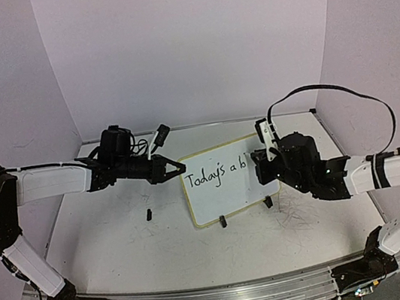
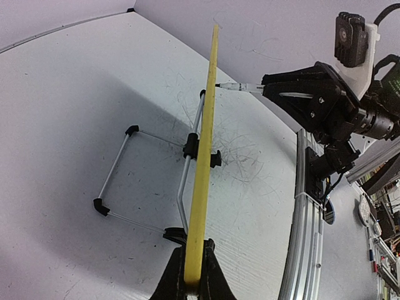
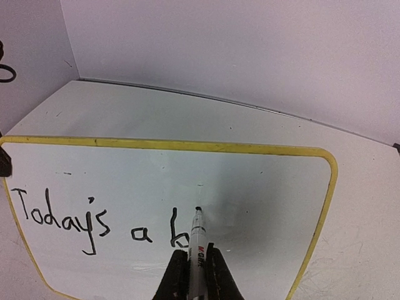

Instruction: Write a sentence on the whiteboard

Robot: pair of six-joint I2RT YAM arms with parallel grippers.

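Observation:
The whiteboard (image 1: 226, 191) stands tilted on its wire stand mid-table, white with a pale-yellow rim. Black lettering (image 1: 216, 175) on it reads "Today's a b"; the right wrist view shows the same lettering (image 3: 94, 222). My left gripper (image 1: 176, 167) is shut on the board's left edge; the left wrist view shows the yellow rim (image 2: 203, 181) edge-on between its jaws (image 2: 195, 281). My right gripper (image 1: 261, 161) is shut on a white marker (image 3: 198, 240), whose black tip sits at the board face just right of the "b". The same marker (image 2: 240, 88) points at the board.
A small black cap-like piece (image 1: 149, 213) lies on the tabletop left of the board. Faint grey scribbles (image 1: 301, 214) mark the table to the board's right. The wire stand (image 2: 150, 178) and its black clip feet (image 1: 223, 222) hold up the board. Purple walls enclose the table.

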